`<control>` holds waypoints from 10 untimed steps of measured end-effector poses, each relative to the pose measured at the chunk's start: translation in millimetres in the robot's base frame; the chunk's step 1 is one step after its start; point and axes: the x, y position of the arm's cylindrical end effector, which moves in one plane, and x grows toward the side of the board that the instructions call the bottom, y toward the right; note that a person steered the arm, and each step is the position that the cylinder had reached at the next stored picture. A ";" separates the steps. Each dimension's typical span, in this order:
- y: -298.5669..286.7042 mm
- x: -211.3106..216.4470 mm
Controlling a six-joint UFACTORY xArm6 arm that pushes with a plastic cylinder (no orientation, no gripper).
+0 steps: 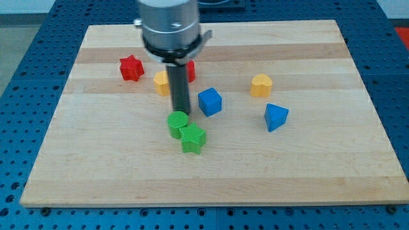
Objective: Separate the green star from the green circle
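The green circle (178, 123) and the green star (193, 138) sit touching near the middle of the wooden board, the star at the circle's lower right. My tip (182, 112) stands right at the circle's top edge, just above it in the view; whether it touches is hard to tell.
A blue cube (209, 101) lies just right of the rod. A yellow block (162, 83) and a red block (190, 70) are partly hidden behind the rod. A red star (131, 68) is at upper left, a yellow heart (261, 85) and a blue triangle (275, 117) at right.
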 end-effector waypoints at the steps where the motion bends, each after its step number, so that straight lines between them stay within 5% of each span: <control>1: -62.6 0.0; 3: -118.8 22.3; 5: -97.2 105.3; 10: -7.0 78.5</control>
